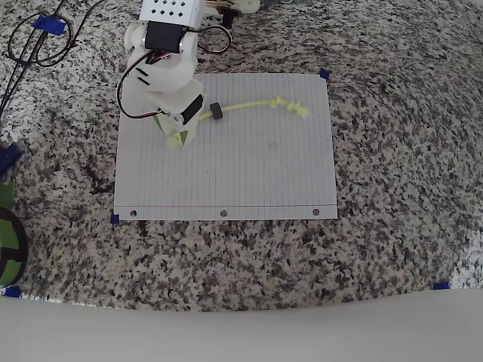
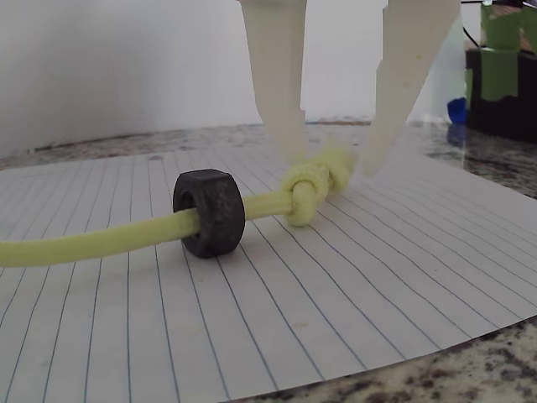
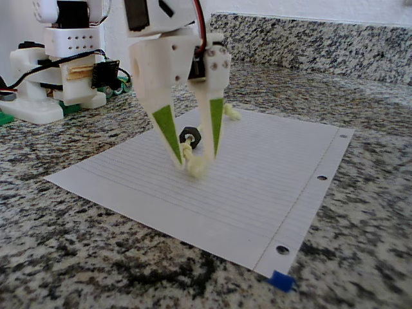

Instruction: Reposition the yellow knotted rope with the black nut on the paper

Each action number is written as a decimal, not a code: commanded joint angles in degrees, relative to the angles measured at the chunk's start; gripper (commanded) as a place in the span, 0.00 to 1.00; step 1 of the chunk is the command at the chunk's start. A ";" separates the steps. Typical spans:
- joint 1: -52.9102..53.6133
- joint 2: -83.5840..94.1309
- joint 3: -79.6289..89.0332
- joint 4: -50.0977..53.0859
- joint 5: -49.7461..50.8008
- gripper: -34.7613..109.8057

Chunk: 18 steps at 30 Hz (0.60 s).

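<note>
Granite counter | paper flat | hand spread astride yellow knotted rope end | wrist view: black nut threaded

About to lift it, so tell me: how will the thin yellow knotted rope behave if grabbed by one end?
The thin yellow knotted rope probably droops, being a soft cord. The black nut threaded on it may slide until the knot stops it.

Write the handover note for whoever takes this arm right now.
Gripper: open, fingers down on either side of the knotted end of the yellow knotted rope, not closed on it.
Rope: lies on the paper, in its upper part in the overhead view; black nut threaded on beside that knot.
Done: gripper lined up at the knot.
Left: close, move the rope, release.
</note>
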 commanded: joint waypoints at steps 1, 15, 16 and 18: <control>-0.35 0.18 -1.85 0.44 0.62 0.49; -0.62 0.00 -1.76 2.72 -0.18 0.49; -0.53 -0.09 -1.76 2.37 -0.18 0.49; -0.35 -0.18 -1.76 1.93 -0.18 0.48</control>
